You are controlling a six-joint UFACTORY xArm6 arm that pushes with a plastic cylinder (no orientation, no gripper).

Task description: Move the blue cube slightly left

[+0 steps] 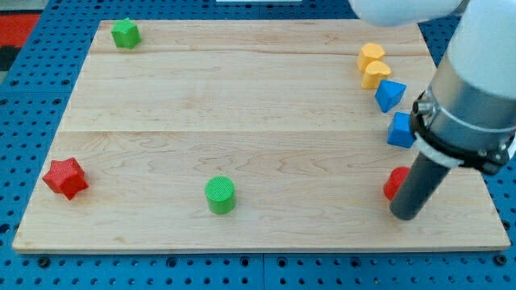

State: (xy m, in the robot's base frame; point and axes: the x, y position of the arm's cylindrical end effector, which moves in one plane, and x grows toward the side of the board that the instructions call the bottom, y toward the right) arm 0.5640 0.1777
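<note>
The blue cube (399, 130) sits near the board's right edge, its right side hidden behind my arm. A second blue block (389, 95), wedge-like, lies just above it. My tip (405, 216) rests on the board below the blue cube, close to the bottom right corner. It touches or partly covers a red block (394, 183), whose shape I cannot make out. The tip is apart from the blue cube, about a hundred pixels lower in the view.
Two yellow blocks (371, 55) (376, 75) stand stacked close together above the blue wedge. A green star-like block (125, 33) is at the top left, a red star (65, 177) at the left edge, a green cylinder (219, 195) at bottom centre. The wooden board (242, 105) lies on a blue pegboard.
</note>
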